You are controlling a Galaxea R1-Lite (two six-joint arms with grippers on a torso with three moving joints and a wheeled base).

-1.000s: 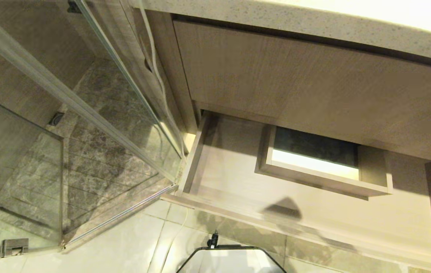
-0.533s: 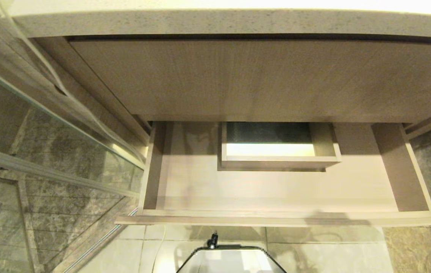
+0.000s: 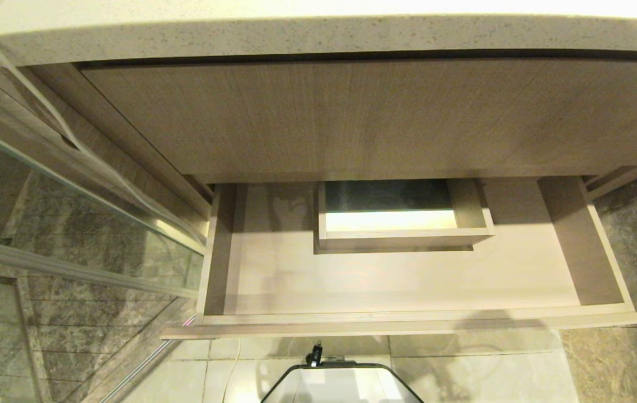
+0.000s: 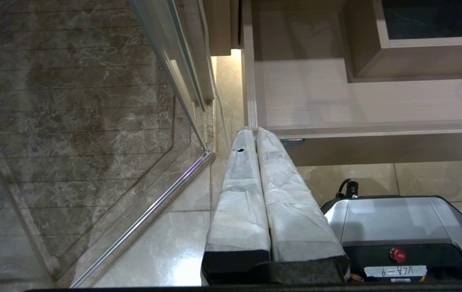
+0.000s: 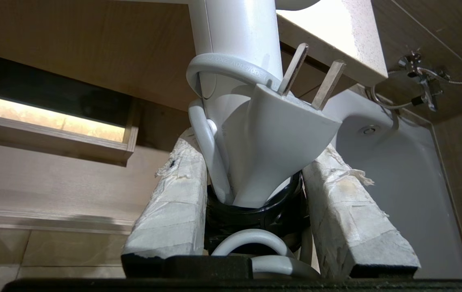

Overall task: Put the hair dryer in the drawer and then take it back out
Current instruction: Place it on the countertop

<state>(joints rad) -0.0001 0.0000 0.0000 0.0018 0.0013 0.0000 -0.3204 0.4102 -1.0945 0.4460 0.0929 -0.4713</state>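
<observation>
Head view shows neither arm, right claw gripping hair dryer, barrel cut off, left claw closed.

Head view: down steeply onto the open drawer. Left wrist: low, beside its front corner, shared. Right wrist: slanting downward, close behind the hair dryer, probably beside that drawer.

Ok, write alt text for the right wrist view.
The right gripper clamps a white hair dryer, with its bundled cord and plug between the padded fingers. Behind it, the open wood-grain drawer sits under a countertop.
</observation>
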